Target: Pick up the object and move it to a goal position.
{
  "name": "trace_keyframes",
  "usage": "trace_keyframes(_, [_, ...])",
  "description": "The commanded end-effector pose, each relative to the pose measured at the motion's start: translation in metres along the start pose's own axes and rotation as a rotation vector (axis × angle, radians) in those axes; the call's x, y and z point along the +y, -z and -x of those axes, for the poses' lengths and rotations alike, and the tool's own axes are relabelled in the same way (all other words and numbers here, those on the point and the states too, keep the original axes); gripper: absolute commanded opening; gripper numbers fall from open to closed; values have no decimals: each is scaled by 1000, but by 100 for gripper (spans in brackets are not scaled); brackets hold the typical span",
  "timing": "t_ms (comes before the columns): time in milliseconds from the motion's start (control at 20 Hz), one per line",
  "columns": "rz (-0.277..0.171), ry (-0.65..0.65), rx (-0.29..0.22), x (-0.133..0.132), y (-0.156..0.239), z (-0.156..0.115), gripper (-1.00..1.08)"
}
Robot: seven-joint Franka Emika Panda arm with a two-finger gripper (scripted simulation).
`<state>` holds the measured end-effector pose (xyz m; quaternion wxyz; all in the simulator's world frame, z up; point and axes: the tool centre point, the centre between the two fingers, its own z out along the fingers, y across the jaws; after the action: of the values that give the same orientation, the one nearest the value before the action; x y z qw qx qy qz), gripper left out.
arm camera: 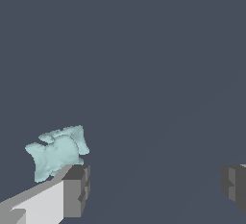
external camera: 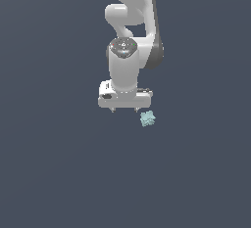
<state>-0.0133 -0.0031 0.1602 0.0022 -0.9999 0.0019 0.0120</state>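
Hovering over the dark floor point(external camera: 54, 173), the gripper point(external camera: 125, 110) has its jaws spread wide, holding nothing; the object point(external camera: 147, 118) lies just beyond one fingertip point(arm camera: 77, 189).

Bare simulator scene, seemingly featureless grey ground point(external camera: 54, 173)

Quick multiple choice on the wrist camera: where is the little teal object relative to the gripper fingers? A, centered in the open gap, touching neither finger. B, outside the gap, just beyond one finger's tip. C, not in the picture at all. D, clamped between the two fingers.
B: the teal object sits beside one finger, while the wide gap of the open gripper holds nothing.
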Motion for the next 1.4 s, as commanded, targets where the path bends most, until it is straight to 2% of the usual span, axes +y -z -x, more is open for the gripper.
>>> trace_keyframes(0, [0, 0, 0, 0, 0, 0, 100])
trace_keyframes(750, [-14, 34, -11, -7, -6, 0, 100])
trace_keyframes(1000, [-6, 81, -5, -30, -20, 4, 100])
trace_keyframes(1350, [5, 196, 12, -83, -51, 19, 100])
